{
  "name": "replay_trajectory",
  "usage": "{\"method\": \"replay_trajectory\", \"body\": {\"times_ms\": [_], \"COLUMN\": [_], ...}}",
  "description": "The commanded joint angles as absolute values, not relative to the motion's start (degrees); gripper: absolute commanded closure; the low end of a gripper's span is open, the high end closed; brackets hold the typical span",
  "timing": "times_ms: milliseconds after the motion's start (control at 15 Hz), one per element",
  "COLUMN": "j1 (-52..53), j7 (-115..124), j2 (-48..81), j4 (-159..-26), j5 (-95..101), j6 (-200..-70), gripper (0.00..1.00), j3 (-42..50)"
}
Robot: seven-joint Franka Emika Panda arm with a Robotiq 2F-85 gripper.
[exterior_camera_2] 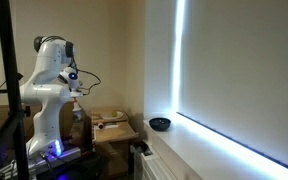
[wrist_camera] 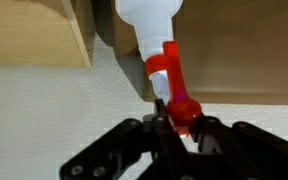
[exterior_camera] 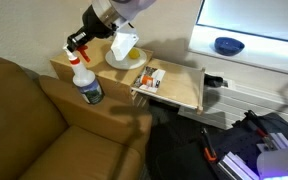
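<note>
The robot's fingers [wrist_camera: 144, 135] are pinching the red nozzle of a white spray bottle [wrist_camera: 149, 25]. The bottle's body extends from them toward twelve o'clock. In an exterior view, the bottle is upright at six o'clock below them, over the arm of a brown sofa [exterior_camera: 24, 100] and just beside a wooden table [exterior_camera: 114, 80].

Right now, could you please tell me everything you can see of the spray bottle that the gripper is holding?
The spray bottle has a whitish, plastic-looking body, a bluish label low down and a red spray head. It stands nearly upright, leaning slightly. The gripper is shut on the red head from above. Its base is at the brown sofa arm, beside the wooden table; whether it rests there or hangs just above, I cannot tell.
</note>
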State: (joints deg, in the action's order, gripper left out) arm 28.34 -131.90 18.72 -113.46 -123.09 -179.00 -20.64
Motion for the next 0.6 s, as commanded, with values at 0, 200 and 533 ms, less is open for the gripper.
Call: {"method": "replay_trajectory", "body": {"times_ms": [0,200,533], "j1": [28.05,28.01,28.60], "j7": [-132.75,-133.25,-134.44], "j2": [19.11,19.09,18.83], "j4": [-113.23,-113.21,-113.42], "j5": [-125.68,-128.15,-130.85], "j6": [-174.50,-170.84,-168.59], "gripper": [0.94,0.94,0.94], "j3": [-19.36,-18.10,-16.46]}}
